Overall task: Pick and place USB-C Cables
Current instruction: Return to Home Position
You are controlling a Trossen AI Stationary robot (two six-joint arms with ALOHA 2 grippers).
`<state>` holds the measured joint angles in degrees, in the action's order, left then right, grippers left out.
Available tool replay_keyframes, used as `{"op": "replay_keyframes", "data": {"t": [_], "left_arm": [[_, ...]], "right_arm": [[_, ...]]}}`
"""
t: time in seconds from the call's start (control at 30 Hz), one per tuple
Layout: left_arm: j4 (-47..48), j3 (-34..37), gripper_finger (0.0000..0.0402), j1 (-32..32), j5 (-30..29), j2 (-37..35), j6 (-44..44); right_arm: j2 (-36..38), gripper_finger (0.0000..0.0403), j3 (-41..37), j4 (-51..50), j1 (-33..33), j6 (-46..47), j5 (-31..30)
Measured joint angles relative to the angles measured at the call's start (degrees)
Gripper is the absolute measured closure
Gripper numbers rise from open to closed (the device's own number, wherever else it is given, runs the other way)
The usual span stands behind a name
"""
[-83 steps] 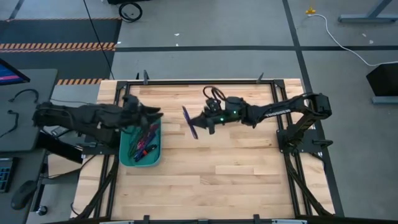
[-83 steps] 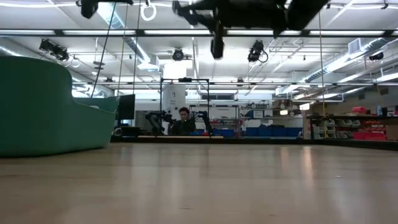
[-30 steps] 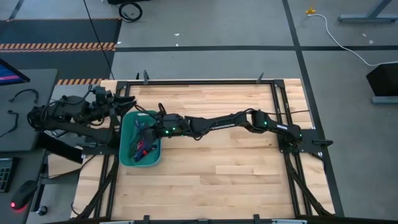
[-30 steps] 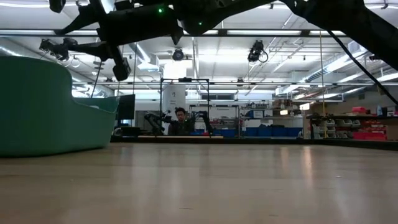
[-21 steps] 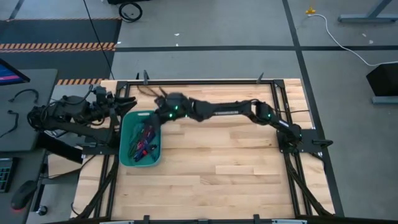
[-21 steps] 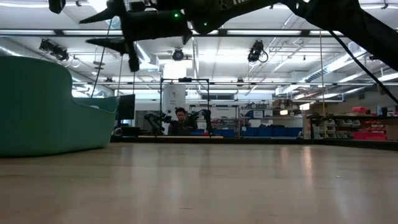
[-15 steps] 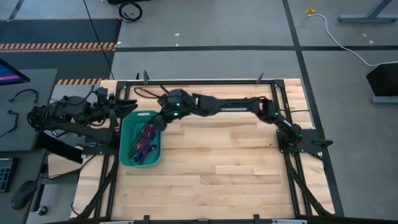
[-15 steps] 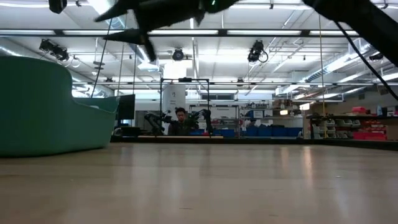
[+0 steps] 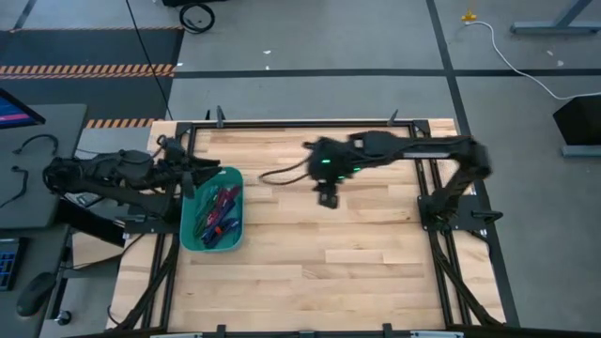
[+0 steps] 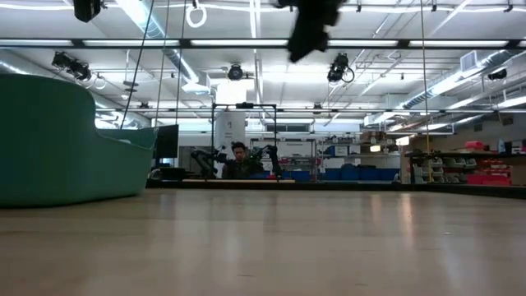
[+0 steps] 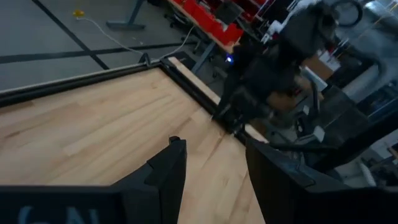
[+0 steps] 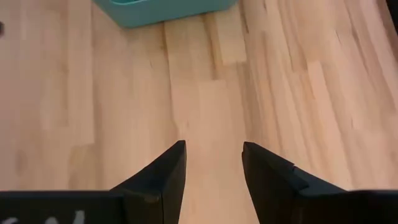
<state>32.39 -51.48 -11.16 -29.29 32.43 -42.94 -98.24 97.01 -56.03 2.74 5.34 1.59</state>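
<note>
Several USB-C cables [image 9: 216,211], purple, red and blue among them, lie in a heap inside the teal tray [image 9: 211,242] at the table's left. My left gripper [image 9: 208,172] hovers open at the tray's far left corner, and its wrist view shows nothing between its fingers [image 11: 214,168]. My right gripper [image 9: 327,197] hangs above the bare wood near the table's middle, to the right of the tray. It points down, open and empty [image 12: 213,168]. The tray's edge [image 12: 161,12] shows beyond its fingers.
Bare wooden boards stretch from the tray to the table's right and near edges. A black metal frame [image 9: 310,122] runs around the table. In the low view the tray's wall [image 10: 57,140] fills the left and the right gripper [image 10: 308,29] hangs at the top.
My right gripper has drawn back from over the tray, first toward the table's far edge and then toward its right, and now points down over the table's middle. My left gripper has shifted a little toward the tray's far corner.
</note>
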Motion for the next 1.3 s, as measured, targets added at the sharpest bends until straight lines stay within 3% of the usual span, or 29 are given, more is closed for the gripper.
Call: {"op": "replay_keyframes", "data": {"t": [0.3, 0.53, 0.97, 1.3], "left_arm": [[-0.52, 0.0, 0.023, -1.59, -1.7, 4.73, -0.37], [-1.45, 0.02, 0.023, -1.59, -6.77, 6.2, -2.48], [-0.84, 0.02, 0.023, -1.57, -8.6, 6.18, -2.9], [-2.55, 0.02, 0.023, -1.55, -8.64, 7.98, -2.95]], "right_arm": [[32.54, 0.0241, -35.15, 20.68, -3.49, 19.05, 1.12], [52.8, 0.0241, -55.06, 35.49, -7.03, 30.31, 1.09], [83.57, 0.0241, -72.83, 40.11, -8.5, 30.39, -2.95], [98.19, 0.0256, -85.87, 51.57, -8.48, 29.03, -4.15]]}}
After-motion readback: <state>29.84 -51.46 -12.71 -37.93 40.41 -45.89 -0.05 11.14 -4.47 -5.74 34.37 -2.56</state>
